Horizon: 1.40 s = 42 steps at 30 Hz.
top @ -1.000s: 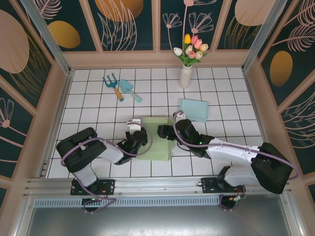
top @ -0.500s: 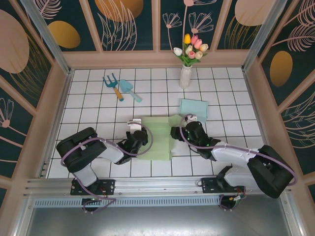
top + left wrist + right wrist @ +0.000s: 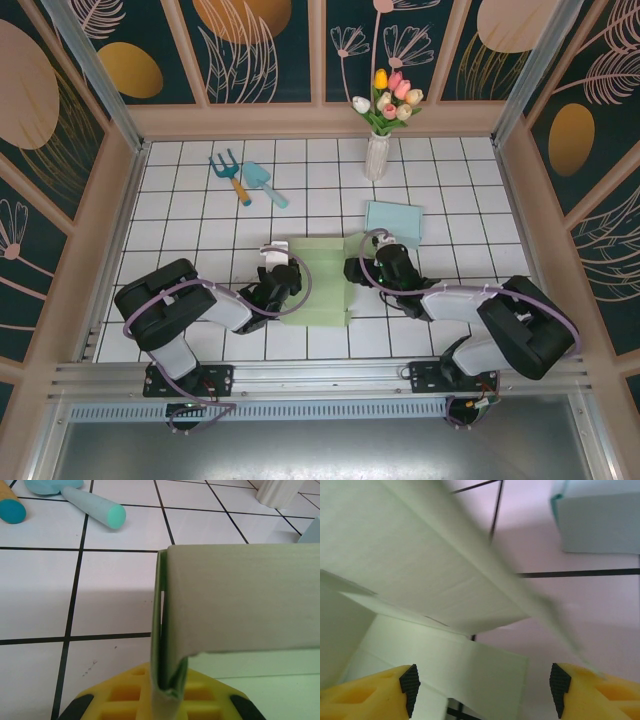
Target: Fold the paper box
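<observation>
- My left gripper (image 3: 272,277) sits at the left edge of the pale green paper box (image 3: 322,282). The box lies in the middle of the white tiled table (image 3: 180,215), between my two arms.
- On the left wrist camera, the jaws are pressed together on a thin upright flap of the box. Its folded edge is pinched between the yellow fingers (image 3: 120,700), and the flap's panel runs off to the right above the tiles.
- My right gripper (image 3: 357,268) is at the box's right edge, where a flap stands raised.
- On the right wrist camera, those jaws stand wide apart, holding nothing. The black-tipped yellow fingers (image 3: 365,697) sit on either side of the frame, with pale panels of the box ahead of and above them. I cannot tell whether either pad touches the paper.
- A flat light blue box (image 3: 393,222) lies just beyond the right gripper, beside the green box's far right corner.
- A vase of tulips (image 3: 376,150) stands at the back.
- A garden fork (image 3: 230,172) and a trowel (image 3: 263,183) lie at the back left, well apart from the box.
</observation>
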Each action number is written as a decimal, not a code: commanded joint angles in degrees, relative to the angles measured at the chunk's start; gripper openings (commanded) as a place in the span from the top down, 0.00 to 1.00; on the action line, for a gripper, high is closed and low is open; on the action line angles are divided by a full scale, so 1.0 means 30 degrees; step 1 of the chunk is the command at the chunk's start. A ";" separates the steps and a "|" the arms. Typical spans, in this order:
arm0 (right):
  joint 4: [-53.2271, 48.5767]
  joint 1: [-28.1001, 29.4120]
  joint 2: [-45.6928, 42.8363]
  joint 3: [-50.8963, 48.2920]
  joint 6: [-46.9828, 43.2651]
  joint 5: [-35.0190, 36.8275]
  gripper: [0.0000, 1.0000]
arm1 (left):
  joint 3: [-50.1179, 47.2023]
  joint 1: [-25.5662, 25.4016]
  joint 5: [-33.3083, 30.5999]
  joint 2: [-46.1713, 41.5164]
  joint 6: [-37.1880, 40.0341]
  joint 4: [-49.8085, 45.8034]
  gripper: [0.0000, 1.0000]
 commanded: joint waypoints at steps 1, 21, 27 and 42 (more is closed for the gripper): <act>0.1820 -0.0017 0.0035 0.0119 0.0307 -0.1892 0.29 | -0.0021 -0.0077 0.0493 0.0235 -0.0335 -0.0149 1.00; 0.1701 0.3190 0.1218 0.1805 0.0820 -0.2076 0.33 | 0.0287 -0.0099 0.0379 0.0838 -0.0779 -0.0460 1.00; -0.1888 0.3309 -0.1686 0.2006 -0.0180 -0.0634 0.33 | 0.0228 -0.0081 -0.0214 0.0561 -0.0100 -0.0933 1.00; -1.2272 0.3404 -1.0722 0.2095 -0.6740 0.7175 0.31 | -0.0272 -0.0090 -0.0723 -0.0239 0.3898 0.0664 1.00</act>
